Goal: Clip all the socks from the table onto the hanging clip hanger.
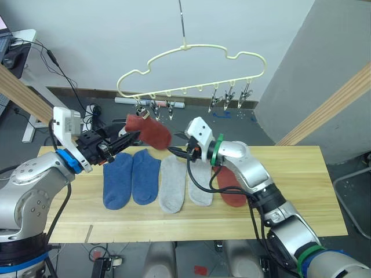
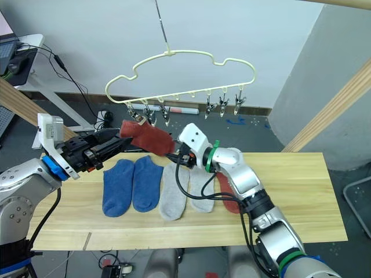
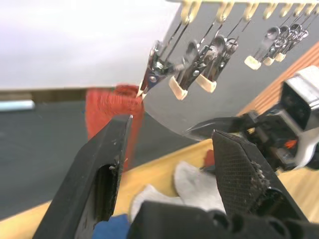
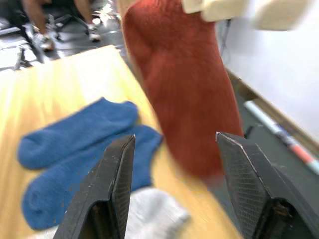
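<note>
A rust red sock (image 1: 152,131) hangs slanted in the air, its top edge at the leftmost grey clip (image 3: 153,70) of the cream clip hanger (image 1: 191,53). My left gripper (image 1: 132,138) is open with its fingertips at the sock's left edge. Just right of the sock's lower end, my right gripper (image 1: 177,150) is open and looks straight at the sock (image 4: 187,89). On the wooden table (image 1: 301,191) lie two blue socks (image 1: 118,180), two light grey socks (image 1: 172,185) and another rust red sock (image 1: 233,191), partly under my right arm.
The other clips (image 1: 231,97) hang free along the hanger's bar. Thick wooden poles (image 1: 324,110) slant at both sides. A desk with cables (image 1: 35,52) stands at the back left. A seated person's legs (image 4: 40,20) are beyond the table.
</note>
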Robot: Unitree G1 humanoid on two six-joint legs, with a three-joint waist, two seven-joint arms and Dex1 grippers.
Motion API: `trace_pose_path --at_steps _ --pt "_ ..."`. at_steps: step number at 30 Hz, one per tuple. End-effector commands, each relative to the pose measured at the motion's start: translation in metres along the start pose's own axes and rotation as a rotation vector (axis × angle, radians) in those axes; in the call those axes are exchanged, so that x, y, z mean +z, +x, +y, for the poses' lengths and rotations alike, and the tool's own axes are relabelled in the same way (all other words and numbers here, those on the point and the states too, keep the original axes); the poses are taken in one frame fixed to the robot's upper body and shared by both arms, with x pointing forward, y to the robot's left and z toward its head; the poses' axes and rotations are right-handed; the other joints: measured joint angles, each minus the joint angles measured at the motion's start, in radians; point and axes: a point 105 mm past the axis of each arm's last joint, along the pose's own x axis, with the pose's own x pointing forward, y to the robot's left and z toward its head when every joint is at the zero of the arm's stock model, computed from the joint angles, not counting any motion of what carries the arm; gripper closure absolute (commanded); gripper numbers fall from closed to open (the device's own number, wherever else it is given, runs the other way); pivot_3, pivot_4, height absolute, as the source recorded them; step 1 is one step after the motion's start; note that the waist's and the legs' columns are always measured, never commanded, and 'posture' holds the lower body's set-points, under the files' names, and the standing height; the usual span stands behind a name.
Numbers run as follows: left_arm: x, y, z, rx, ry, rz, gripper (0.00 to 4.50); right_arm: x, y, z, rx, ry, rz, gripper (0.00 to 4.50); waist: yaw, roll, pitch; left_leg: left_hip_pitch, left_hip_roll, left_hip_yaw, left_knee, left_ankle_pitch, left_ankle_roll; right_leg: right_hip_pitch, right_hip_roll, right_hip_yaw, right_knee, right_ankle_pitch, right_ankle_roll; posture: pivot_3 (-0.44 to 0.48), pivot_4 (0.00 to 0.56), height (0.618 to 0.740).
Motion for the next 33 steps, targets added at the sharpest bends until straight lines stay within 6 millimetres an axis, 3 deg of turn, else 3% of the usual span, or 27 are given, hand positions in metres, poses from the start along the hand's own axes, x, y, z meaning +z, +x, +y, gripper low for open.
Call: trace_pose_path --at_steps 1,7,13,25,30,33 --pt "0.007 -0.002 -0.008 -0.009 0.098 -0.013 1.59 0.018 -0.020 -0.002 -0.015 -0.058 -0.051 1.84 0.000 0.000 0.000 0.000 0.000 0.000 0.000 0.000 0.000 0.000 0.000 0.000 0.000 0.000 0.000 0.051 0.344 0.735" --pt "0.000 0.014 -0.025 -0.035 0.154 -0.050 1.59 0.033 -0.055 -0.005 -0.034 -0.107 -0.059 1.84 0.002 0.000 0.000 0.000 0.000 0.000 0.000 0.000 0.000 0.000 0.000 0.001 0.000 0.000 0.000 0.044 0.352 0.735" --pt "0.002 0.031 -0.038 0.017 0.288 -0.215 1.59 0.055 -0.082 0.000 -0.034 -0.108 -0.111 1.84 0.002 0.000 0.000 0.000 0.000 0.000 0.001 0.000 0.000 0.001 0.000 0.001 0.000 0.000 0.000 0.015 0.364 0.735" --pt "0.000 0.050 -0.044 0.149 0.294 -0.353 1.59 0.070 -0.104 -0.009 -0.118 -0.082 -0.136 1.84 -0.002 0.000 0.000 0.001 -0.001 0.001 0.002 0.000 0.001 0.001 0.000 0.002 0.000 0.000 0.000 -0.029 0.363 0.735" --pt "-0.008 0.053 -0.036 0.212 0.288 -0.349 2.71 0.070 -0.107 -0.009 -0.121 -0.079 -0.128 1.78 -0.004 0.000 0.000 0.001 -0.001 0.001 0.002 0.000 0.001 0.001 0.000 0.002 0.000 0.000 0.000 -0.039 0.361 0.735" --pt "-0.010 0.058 -0.031 0.243 0.261 -0.353 2.71 0.071 -0.108 -0.011 -0.122 -0.083 -0.126 1.78 -0.004 0.000 0.000 0.001 0.000 0.001 0.002 0.000 0.001 0.002 0.001 0.002 0.000 0.000 0.000 -0.040 0.360 0.735"
